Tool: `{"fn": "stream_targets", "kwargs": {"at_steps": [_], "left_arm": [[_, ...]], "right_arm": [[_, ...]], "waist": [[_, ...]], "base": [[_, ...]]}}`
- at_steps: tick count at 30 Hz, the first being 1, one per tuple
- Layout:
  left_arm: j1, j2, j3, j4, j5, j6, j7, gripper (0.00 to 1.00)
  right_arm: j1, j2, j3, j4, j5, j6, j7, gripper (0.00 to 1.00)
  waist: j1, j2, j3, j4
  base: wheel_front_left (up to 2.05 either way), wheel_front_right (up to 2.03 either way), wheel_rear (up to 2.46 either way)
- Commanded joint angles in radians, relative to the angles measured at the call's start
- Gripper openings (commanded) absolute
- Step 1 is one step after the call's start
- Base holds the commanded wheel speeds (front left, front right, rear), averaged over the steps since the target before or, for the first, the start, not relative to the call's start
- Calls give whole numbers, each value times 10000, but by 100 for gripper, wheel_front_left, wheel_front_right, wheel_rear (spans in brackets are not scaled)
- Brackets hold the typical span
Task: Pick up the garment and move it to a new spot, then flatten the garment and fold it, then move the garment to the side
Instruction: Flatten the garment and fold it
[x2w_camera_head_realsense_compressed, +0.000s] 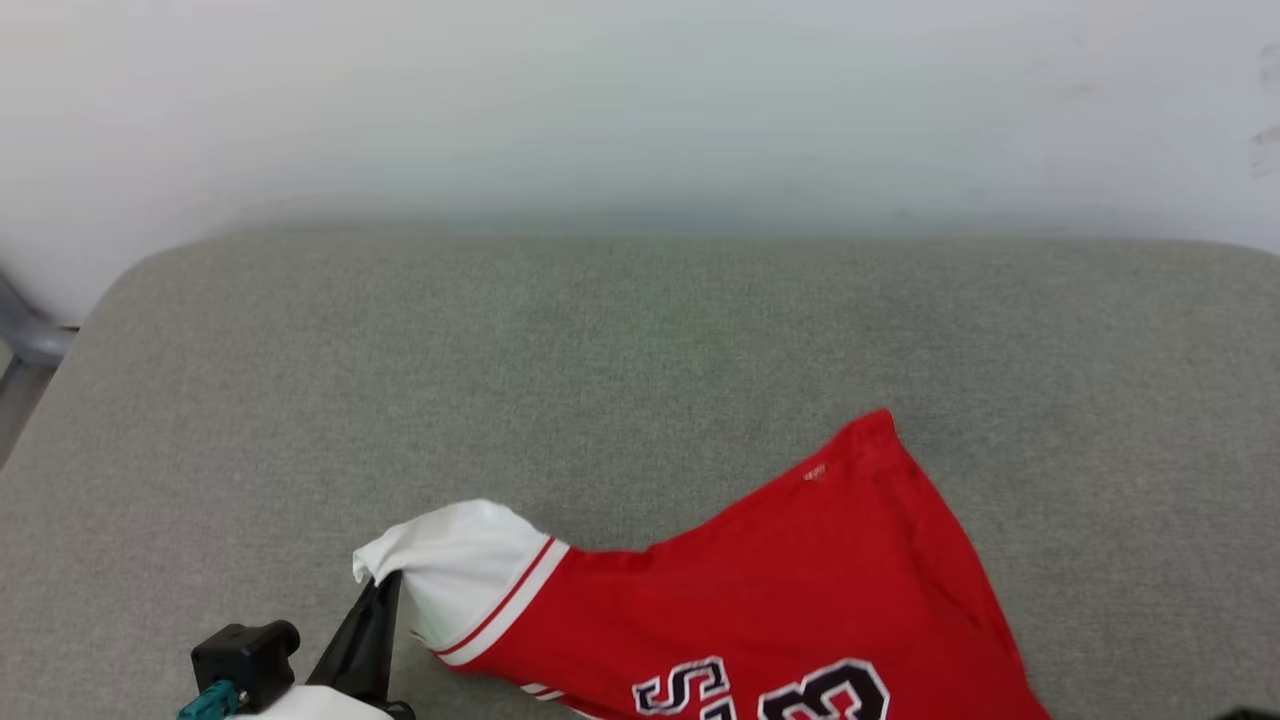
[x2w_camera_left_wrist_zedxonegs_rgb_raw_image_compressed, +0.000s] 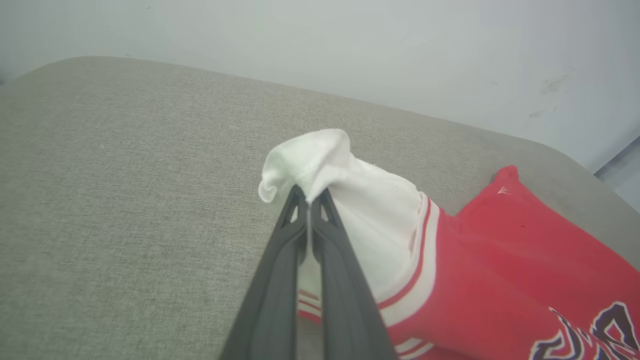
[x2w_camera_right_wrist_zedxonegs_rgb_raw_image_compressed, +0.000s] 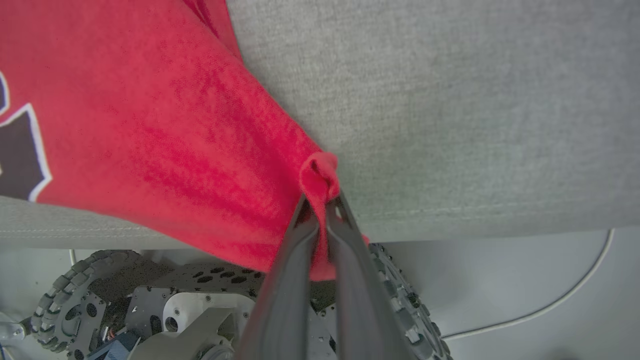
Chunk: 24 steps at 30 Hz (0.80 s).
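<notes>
Garment (x2w_camera_head_realsense_compressed: 800, 580), a red jersey-style shirt with white short sleeves and red-and-white striped trim, lies at the near edge of the grey cloth-covered table (x2w_camera_head_realsense_compressed: 600, 350), part of it draped over that edge. The left gripper (x2w_camera_left_wrist_zedxonegs_rgb_raw_image_compressed: 310, 196) has its jaws pressed together on a bunched fold of the white sleeve (x2w_camera_head_realsense_compressed: 450, 555), lifted a little off the cloth. The right gripper (x2w_camera_right_wrist_zedxonegs_rgb_raw_image_compressed: 320, 202) pinches a red edge at the table's near rim, jaws shut on it. With both ends held, this looks like the end of the right gripper's hold, with a release to follow. The next move likely calls for the right gripper opening and moving aside, the left keeping hold of the sleeve. Black white-edged print (x2w_camera_head_realsense_compressed: 760, 690) is cut off below: an "S" and a "3" read clearly. A tiny white mark (x2w_camera_head_realsense_compressed: 815, 472) near the far corner is too small to read.
</notes>
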Motion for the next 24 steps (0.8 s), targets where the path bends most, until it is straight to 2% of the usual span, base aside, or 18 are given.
{"fn": "stream_targets", "kwargs": {"at_steps": [1,2,4,9,11,14,16,20,23,24], "left_arm": [[120,45,-26,30,-40,36,44,0],[146,53,-23,18,-63,49,57,0],[199,75,-7,-4,-96,96,98,0],[210,118,44,-104,-138,174,156,0],[95,112,21,-162,-135,183,158,0],[-108,124,8,-256,-115,187,132,0],[-264,143,-14,-319,-87,180,128,0],[-759,67,-144,-503,-34,57,82,0],[-1286,8,-309,-420,-2,-71,-20,0],[-1448,-26,-360,-374,-2,-120,-72,0]], "right_arm": [[286,203,-146,-79,80,-11,-263,11],[488,358,-239,-79,128,-11,-530,100],[656,559,-308,-46,345,-9,-1311,100],[150,632,-701,356,932,-8,-4713,100],[-277,603,-882,588,840,-8,-6044,100],[-1075,625,-868,1040,532,-9,-7296,100],[-1833,622,-797,1393,247,-8,-7642,100],[-3472,451,-425,2213,-164,-9,-7448,100],[-4623,-18,195,2770,-127,-9,-6534,100],[-4944,-159,518,2976,8,-9,-5911,100]], "waist": [[3,0,-234,-153],[3,0,-253,-175],[3,0,-247,-225],[3,0,-129,-312],[3,0,-26,-284],[3,0,202,-218],[3,0,410,-166],[3,0,1016,70],[3,0,1566,390],[3,0,1731,482]], "base": [[0,0,0],[0,0,0],[0,0,0],[0,0,0],[0,0,0],[0,0,0],[0,0,0],[0,0,0],[0,0,0],[0,0,0]]}}
